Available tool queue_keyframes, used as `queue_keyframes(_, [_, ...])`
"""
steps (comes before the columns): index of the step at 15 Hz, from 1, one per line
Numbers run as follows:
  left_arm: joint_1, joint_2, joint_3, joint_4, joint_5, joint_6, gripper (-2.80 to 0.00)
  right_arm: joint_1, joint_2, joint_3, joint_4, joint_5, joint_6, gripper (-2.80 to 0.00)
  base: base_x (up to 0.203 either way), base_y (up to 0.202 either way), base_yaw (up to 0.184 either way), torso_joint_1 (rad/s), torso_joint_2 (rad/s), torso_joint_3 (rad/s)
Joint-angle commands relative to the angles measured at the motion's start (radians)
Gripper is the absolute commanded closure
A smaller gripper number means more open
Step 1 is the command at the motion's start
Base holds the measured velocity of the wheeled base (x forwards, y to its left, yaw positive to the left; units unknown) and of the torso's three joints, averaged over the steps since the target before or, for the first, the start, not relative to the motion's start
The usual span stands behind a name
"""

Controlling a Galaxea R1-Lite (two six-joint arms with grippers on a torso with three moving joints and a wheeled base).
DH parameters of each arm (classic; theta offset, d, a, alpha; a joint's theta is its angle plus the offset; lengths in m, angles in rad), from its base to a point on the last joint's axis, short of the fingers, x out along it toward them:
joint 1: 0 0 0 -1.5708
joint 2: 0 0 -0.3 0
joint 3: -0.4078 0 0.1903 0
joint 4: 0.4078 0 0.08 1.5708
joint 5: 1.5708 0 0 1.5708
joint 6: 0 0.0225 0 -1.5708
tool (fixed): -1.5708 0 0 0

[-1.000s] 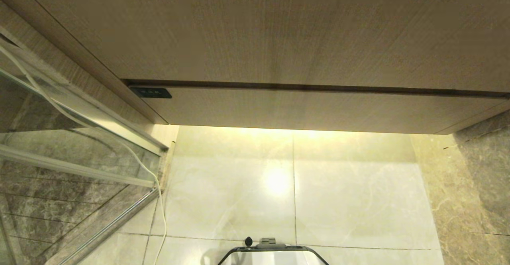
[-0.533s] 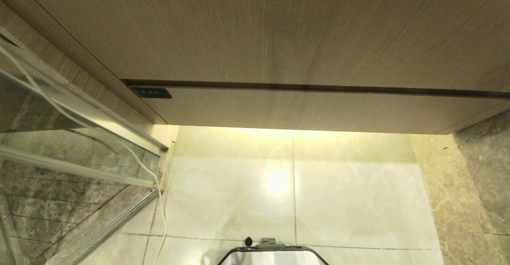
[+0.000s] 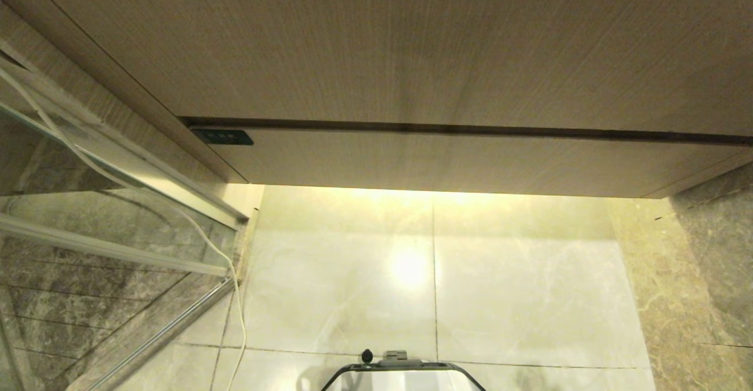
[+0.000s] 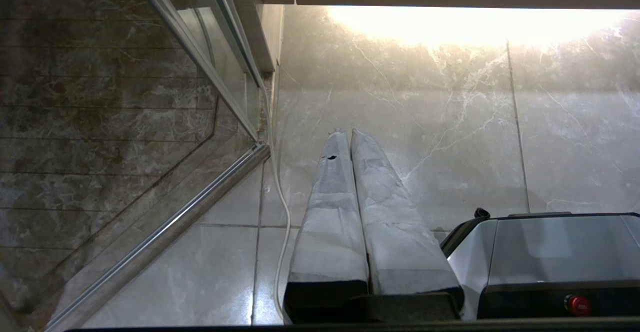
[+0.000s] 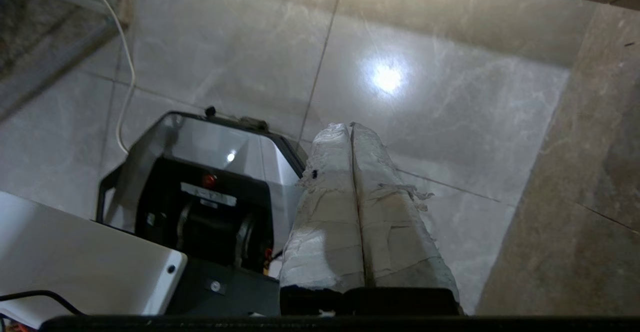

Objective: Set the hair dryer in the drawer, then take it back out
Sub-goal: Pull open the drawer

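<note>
The hair dryer is out of view. The tan wood-grain vanity front (image 3: 412,56) fills the top of the head view, split by a dark seam (image 3: 470,129). The drawer is shut flush in it and none of its inside shows. Neither gripper appears in the head view. My left gripper (image 4: 348,132) hangs shut and empty over the pale floor tiles, beside the glass door. Its taped fingers (image 4: 330,197) are pressed together. My right gripper (image 5: 350,125) is also shut and empty. It points down at the floor, beside my base (image 5: 200,182).
A glass shower door with a metal frame (image 3: 117,250) stands at the left. A white cord (image 3: 229,261) trails down along it to the floor. My base (image 3: 403,373) sits at the bottom centre. A dark marble wall (image 3: 706,261) bounds the right. A small black label (image 3: 222,137) marks the lower panel.
A faint shadow has appeared on the floor tiles at the bottom right of the head view. The vanity front, cord and glass door stand as before.
</note>
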Motion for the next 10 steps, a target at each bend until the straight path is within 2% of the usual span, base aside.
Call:
queue_keyframes(1, [0.000,0.000,0.002,0.000,0.000,0.000,0.00,-0.003,0.042,0.011,0.025,-0.056,-0.013,0.00,0.000,0.000,0.000,0.000,0.00,0.000])
queue_keyframes(2, [0.000,0.000,0.002,0.000,0.000,0.000,0.00,-0.004,0.045,0.016,0.031,-0.066,-0.019,0.00,0.000,0.000,0.000,0.000,0.00,0.000])
queue_keyframes(3, [0.000,0.000,0.002,0.000,0.000,0.000,0.00,-0.003,0.059,0.021,0.038,-0.075,-0.051,-2.80,0.000,0.000,0.000,0.000,0.00,0.000])
queue_keyframes(5, [0.000,0.000,0.000,0.000,0.000,0.000,0.00,-0.002,0.095,0.050,0.080,-0.121,-0.227,-2.80,0.000,0.000,0.000,0.000,0.00,0.000])
queue_keyframes(7, [0.000,0.000,0.002,0.000,0.000,0.000,0.00,0.005,0.147,0.078,0.087,-0.124,-0.408,-2.80,0.000,0.000,0.000,0.000,0.00,0.000])
queue_keyframes(8, [0.000,0.000,0.002,0.000,0.000,0.000,0.00,0.008,0.170,0.096,0.072,-0.085,-0.464,-2.80,0.000,0.000,0.000,0.000,0.00,0.000])
queue_keyframes(10, [0.000,0.000,0.002,0.000,0.000,0.000,0.00,0.011,0.239,0.125,-0.046,0.044,-0.526,-2.80,0.000,0.000,0.000,0.000,0.00,0.000])
